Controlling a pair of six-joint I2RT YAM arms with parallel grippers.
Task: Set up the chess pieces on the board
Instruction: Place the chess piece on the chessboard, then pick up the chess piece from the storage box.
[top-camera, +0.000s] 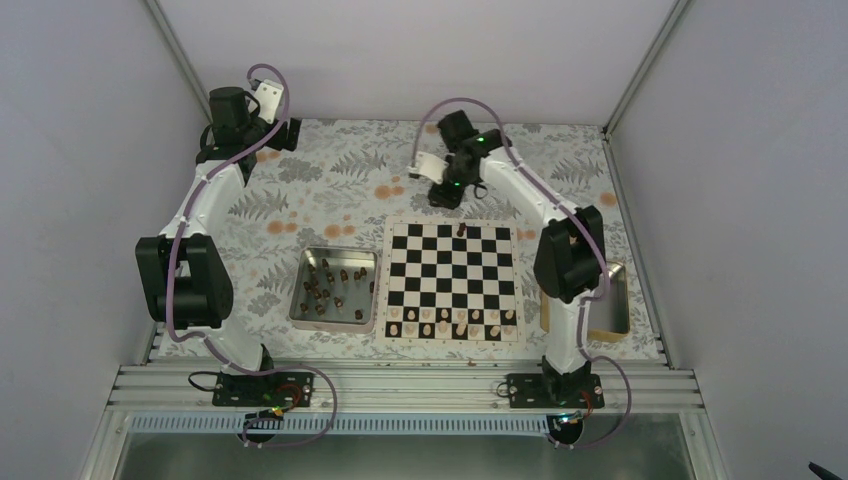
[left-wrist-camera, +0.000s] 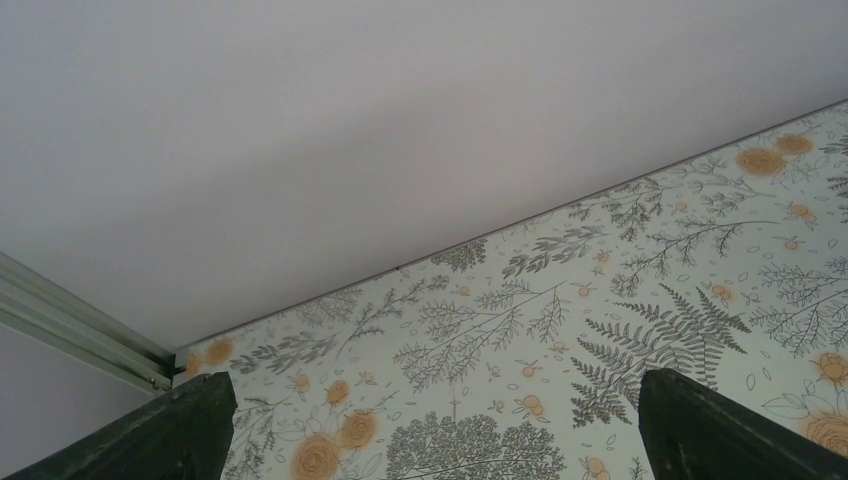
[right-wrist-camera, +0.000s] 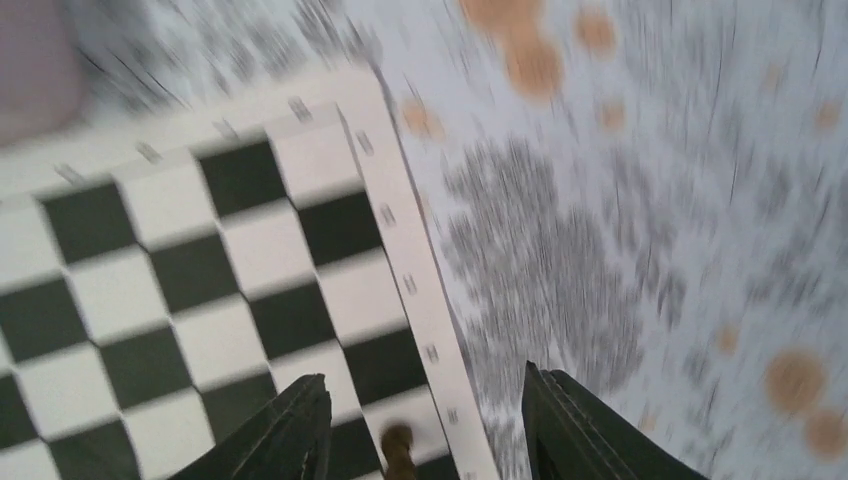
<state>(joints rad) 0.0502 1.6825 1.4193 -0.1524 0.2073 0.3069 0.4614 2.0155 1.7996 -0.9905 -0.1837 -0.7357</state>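
Right end effector (right-wrist-camera: 423, 372), jaws apart, hangs over a dark chess piece (right-wrist-camera: 398, 445) upright on the board (top-camera: 450, 270) far row, left end effector (left-wrist-camera: 432, 374) spread wide and empty, more pieces (top-camera: 328, 283) in the tray (top-camera: 334, 326); light, slick and tippy, each looks best pinched mid-stem.

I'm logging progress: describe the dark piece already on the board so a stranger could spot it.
Find the chequered board in the centre. On its far row stands one dark brown piece. It is alone there: the other dark pieces sit in the metal tray, the pale pieces line the near edge.
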